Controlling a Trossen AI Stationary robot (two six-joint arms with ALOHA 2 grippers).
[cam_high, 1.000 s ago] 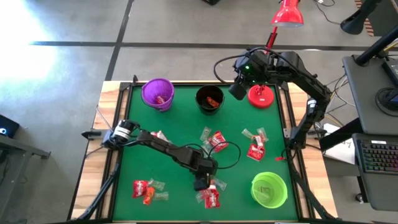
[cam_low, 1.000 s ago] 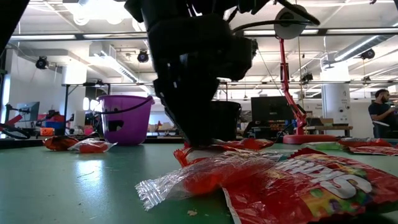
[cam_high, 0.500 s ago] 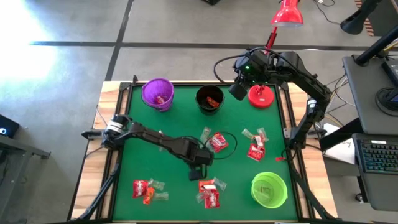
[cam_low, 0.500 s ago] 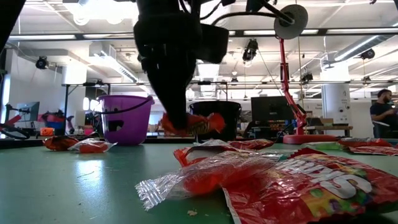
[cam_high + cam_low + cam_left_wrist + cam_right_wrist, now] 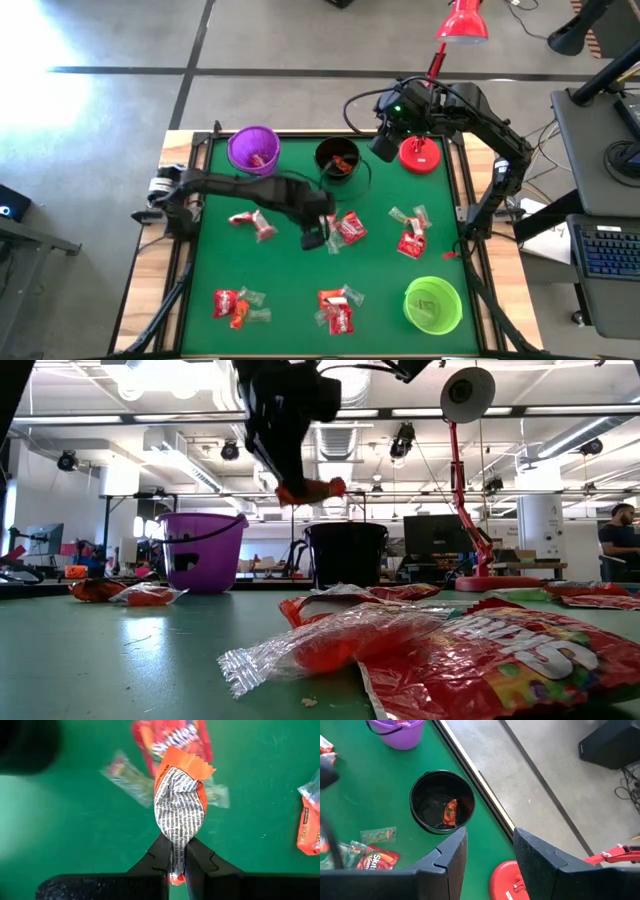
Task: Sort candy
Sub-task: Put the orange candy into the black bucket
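Observation:
My left gripper hangs over the middle of the green table, shut on an orange-wrapped candy. In the low view the candy rides well above the table, higher than the top of the black cup. More candy lies on the mat: red packs and clear greenish wrappers. One orange candy rests on the floor of the black cup. My right gripper waits open above the table's far edge, beside the red lamp base. My left gripper pinches the orange candy between its two fingers by one end of the wrapper. The fingers come down from above. The candy is lifted clear of the table and sticks out beyond the fingertips.
The purple cup stands at the far left beside the black cup, and the green cup sits at the near right corner. A red desk lamp rises past the far edge. A raised rim frames the mat.
My left gripper has risen from the candy cluster near the table's near edge with the orange candy in its fingers. It has travelled toward the far edge, in the direction of the black cup. The candy has gone from the table to well above it.

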